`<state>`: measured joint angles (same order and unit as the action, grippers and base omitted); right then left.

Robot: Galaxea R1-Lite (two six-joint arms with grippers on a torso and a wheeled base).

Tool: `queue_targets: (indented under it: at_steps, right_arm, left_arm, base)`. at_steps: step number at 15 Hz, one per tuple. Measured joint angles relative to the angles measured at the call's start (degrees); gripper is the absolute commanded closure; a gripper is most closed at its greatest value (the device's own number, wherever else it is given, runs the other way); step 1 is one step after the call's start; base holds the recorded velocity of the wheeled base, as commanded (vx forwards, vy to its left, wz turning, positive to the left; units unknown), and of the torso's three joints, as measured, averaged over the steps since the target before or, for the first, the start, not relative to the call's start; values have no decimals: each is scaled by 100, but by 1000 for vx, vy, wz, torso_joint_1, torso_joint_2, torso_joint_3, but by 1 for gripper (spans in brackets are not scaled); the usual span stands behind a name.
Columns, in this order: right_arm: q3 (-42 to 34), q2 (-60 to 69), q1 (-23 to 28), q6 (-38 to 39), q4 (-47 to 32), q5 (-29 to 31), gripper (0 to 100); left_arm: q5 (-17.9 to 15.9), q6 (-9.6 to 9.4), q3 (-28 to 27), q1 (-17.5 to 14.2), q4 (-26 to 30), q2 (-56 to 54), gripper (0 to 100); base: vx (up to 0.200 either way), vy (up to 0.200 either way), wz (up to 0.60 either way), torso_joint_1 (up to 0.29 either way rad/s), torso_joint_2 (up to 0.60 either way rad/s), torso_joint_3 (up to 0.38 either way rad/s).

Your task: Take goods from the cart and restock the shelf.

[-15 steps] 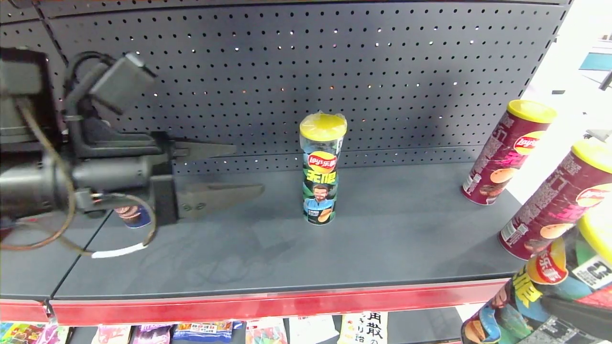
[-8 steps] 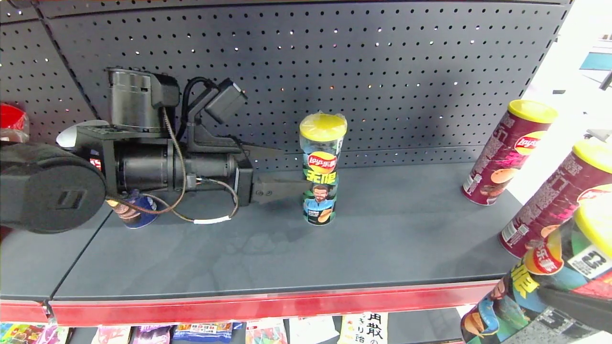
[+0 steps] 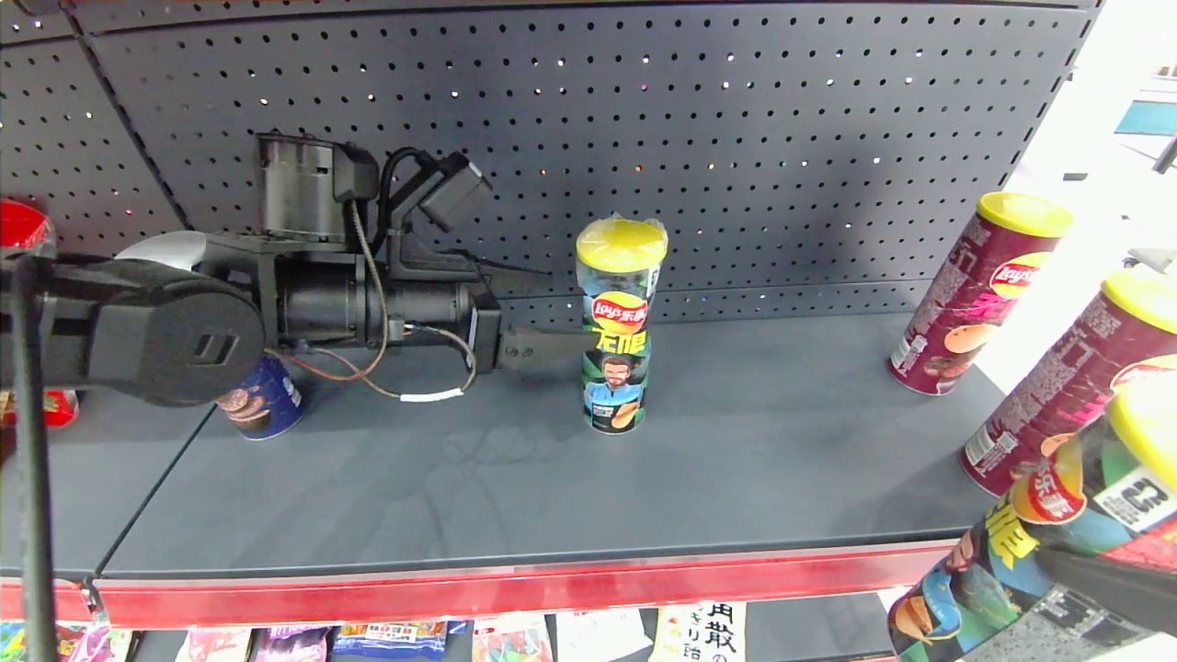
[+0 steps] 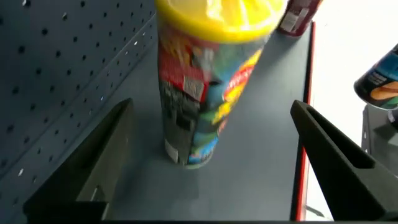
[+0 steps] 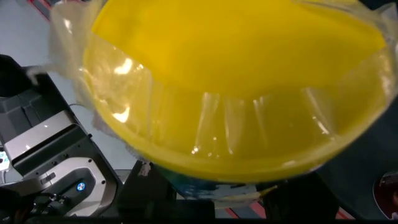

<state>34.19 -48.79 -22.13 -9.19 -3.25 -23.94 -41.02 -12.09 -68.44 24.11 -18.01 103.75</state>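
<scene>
Left end effector [image 3: 570,308] hovering level over shelf [image 3: 515,478], fingers spreading wide, flanking green can [image 3: 618,340]. Can standing upright mid-shelf, near pegboard back; contact with fingers unclear. Right end effector [image 3: 1094,584] hanging at lower right, seemingly pinching second green can [image 3: 1030,542], which is tilting off shelf's front edge. 2 maroon cans [image 3: 975,294] standing at shelf's right end.
</scene>
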Motion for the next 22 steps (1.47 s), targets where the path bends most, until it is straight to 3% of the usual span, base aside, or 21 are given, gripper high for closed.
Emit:
queue_targets:
  at_steps: [3, 9, 22]
  right_arm:
    - [20, 13, 0, 0, 2, 16, 100]
    - [15, 13, 0, -2, 2, 22, 100]
    - [15, 9, 0, -2, -9, 115, 100]
  left_arm:
    - [-235, -13, -315, 13, -13, 300, 0]
    - [-362, -6, -608, 177, -17, 658, 0]
    - [-354, 6, -1370, 297, -16, 1320, 0]
  base:
    - [0, 0, 0, 0, 0, 0]
    - [0, 0, 0, 0, 0, 0]
    - [0, 0, 0, 0, 0, 0]
